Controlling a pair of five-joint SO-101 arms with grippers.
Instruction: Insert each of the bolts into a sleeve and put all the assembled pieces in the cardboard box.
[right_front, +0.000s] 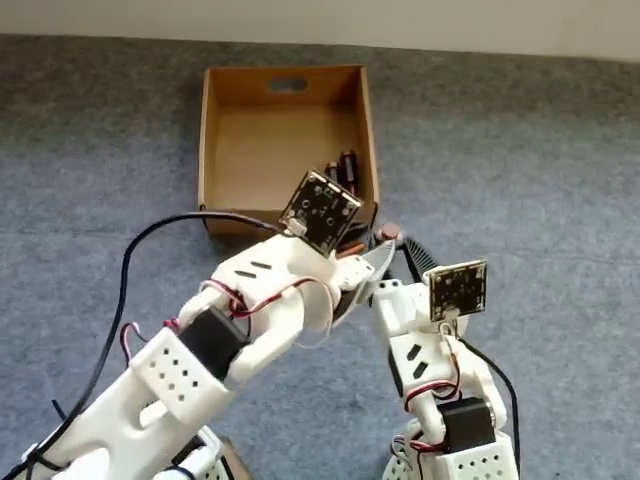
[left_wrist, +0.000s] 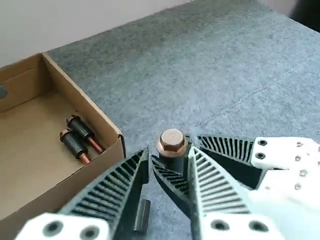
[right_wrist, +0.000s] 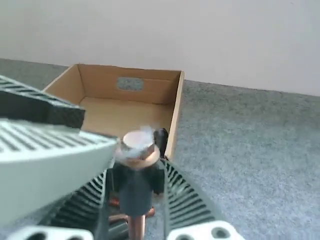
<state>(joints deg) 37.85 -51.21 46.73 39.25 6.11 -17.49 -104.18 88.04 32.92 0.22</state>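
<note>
My right gripper (right_wrist: 136, 172) is shut on a copper bolt (right_wrist: 137, 145) that sits inside a black sleeve (right_wrist: 135, 187), with the copper tip sticking out below. It holds the piece upright just outside the near right corner of the cardboard box (right_front: 210, 150). My left gripper (left_wrist: 168, 154) stands open right beside it, its ribbed fingers (left_wrist: 112, 195) on either side of the right gripper's dark finger and the bolt head (left_wrist: 171, 141). Two assembled pieces (left_wrist: 77, 139) lie in the box near that corner.
A short dark cylinder (left_wrist: 142, 215) lies on the grey carpet under my left gripper, close to the box wall (left_wrist: 95, 170). Both arms crowd together in front of the box. Open carpet (right_front: 520, 150) stretches to the right of the box.
</note>
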